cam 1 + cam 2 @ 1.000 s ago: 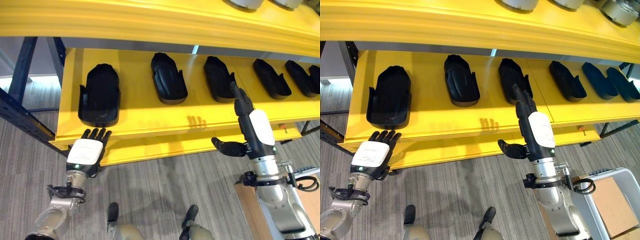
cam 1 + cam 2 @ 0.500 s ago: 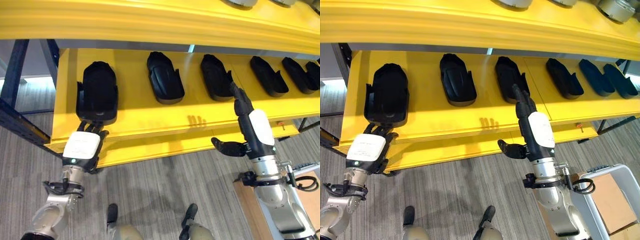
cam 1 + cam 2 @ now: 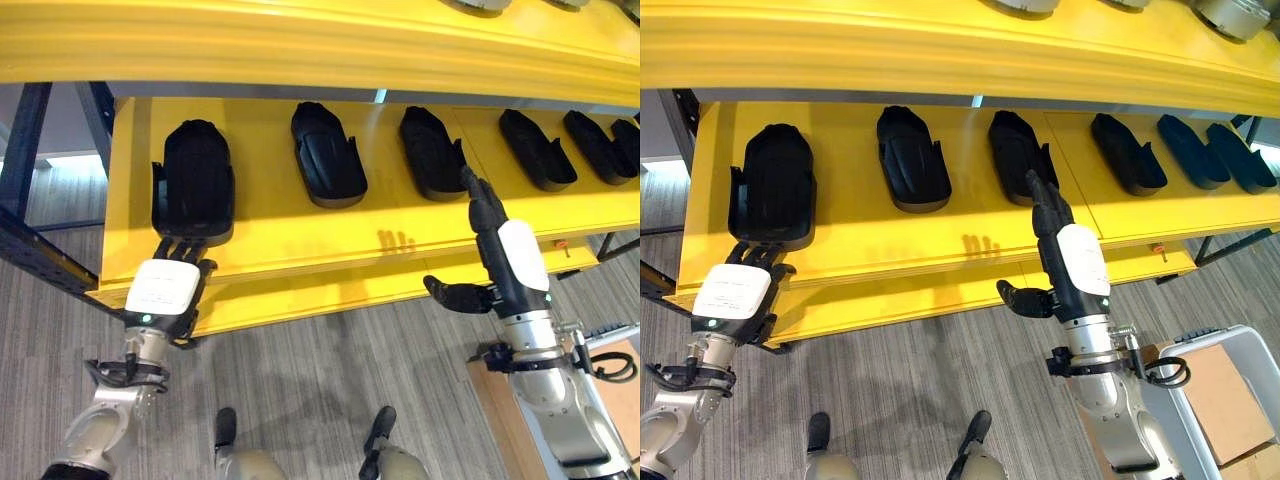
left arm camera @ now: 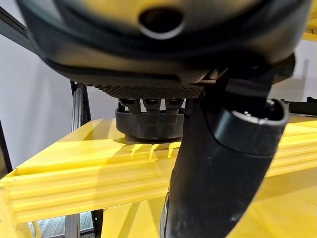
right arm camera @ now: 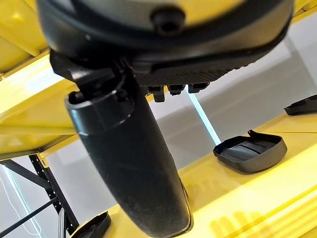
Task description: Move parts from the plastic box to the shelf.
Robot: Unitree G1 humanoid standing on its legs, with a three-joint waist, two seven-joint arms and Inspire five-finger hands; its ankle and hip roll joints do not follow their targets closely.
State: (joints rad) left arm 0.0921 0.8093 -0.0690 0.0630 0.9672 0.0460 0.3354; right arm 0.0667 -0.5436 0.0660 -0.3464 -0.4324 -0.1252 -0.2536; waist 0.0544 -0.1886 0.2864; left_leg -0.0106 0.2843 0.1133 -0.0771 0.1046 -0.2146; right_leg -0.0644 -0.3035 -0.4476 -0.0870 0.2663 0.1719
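Grey striped carpet floor [image 3: 300, 380] under a yellow shelf [image 3: 270, 225] on a dark blue frame.

Left eye view: six black moulded parts in a row on the lower shelf board. Leftmost part [image 3: 193, 183] lies near the front edge. Left hand [image 3: 165, 288], fingers straight, fingertips touching that part's near end. Right hand [image 3: 497, 250], fingers straight and thumb spread, raised before the third part [image 3: 430, 152], holding nothing.

Right eye view: same row. Second part [image 3: 910, 160] untouched. Corner of the grey plastic box [image 3: 1220, 400] at lower right, brown cardboard inside it.

Left wrist view: straight fingers [image 4: 151, 105] against the near end of the black part [image 4: 148, 126], which sits flat on the yellow board.

Right wrist view: right hand relaxed and empty; one black part [image 5: 250, 151] on the shelf beyond it, another at the edge.

Step in hand, as judged: seating the leftmost part further back on the shelf by a flat-fingered push. Next move calls for a straight, even push so the part lines up with the row, then a withdrawal and a turn back to the box.

Change from the earlier frames: a second ago the left hand lay below the part at the shelf lip; now it is up against it, and the part sits slightly further in. Right hand unchanged.
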